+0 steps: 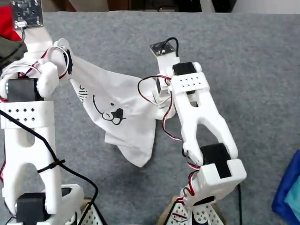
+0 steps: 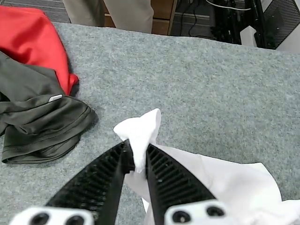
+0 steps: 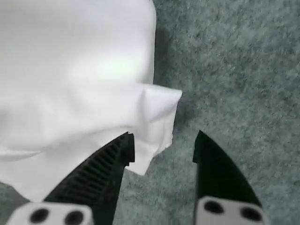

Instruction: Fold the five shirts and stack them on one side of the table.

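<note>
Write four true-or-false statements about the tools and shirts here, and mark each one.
1. The left tool is shut on a corner of the white shirt. True.
2. The right tool is clamped shut on that shirt. False: its jaws stand open, with the shirt's edge beside one of them.
3. The red shirt lies next to a dark shirt. True.
4. The white shirt is neatly folded. False: it is unfolded and bunched, pulled up at the pinched corner.
</note>
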Controlling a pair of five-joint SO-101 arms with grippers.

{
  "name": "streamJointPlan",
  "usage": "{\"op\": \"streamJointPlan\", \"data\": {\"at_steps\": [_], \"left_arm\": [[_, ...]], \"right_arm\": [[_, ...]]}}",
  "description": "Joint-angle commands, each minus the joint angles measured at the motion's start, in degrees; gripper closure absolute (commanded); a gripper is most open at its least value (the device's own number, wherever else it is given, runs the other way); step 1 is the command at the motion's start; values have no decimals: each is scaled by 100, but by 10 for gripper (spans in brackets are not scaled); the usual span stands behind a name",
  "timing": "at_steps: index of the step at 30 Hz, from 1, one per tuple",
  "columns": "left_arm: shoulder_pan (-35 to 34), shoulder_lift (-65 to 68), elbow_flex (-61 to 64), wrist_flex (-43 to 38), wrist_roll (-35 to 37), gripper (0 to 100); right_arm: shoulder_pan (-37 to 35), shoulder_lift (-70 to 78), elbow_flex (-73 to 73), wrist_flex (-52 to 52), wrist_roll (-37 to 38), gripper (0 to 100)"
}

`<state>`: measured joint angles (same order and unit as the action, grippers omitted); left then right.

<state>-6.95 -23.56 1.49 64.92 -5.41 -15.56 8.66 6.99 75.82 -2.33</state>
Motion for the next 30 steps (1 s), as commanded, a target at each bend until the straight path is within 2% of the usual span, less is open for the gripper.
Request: {"op": "streamJointPlan", "data": {"at_steps": [1,6,17,22,30], "left_arm": [[-53,-75,-26,0,-26,980],[-53,-75,-26,0,-26,980],[-53,-75,-26,0,-26,980],[-53,-75,-26,-35,-26,980],[-44,-75,-26,-44,-26,980]], "right_arm": [[110,-4,-347,413,53,764],[110,-4,-338,791,53,807],[92,48,-295,466,-325,814],[22,48,-303,492,-360,887],[13,48,-145,571,-369,885]]}}
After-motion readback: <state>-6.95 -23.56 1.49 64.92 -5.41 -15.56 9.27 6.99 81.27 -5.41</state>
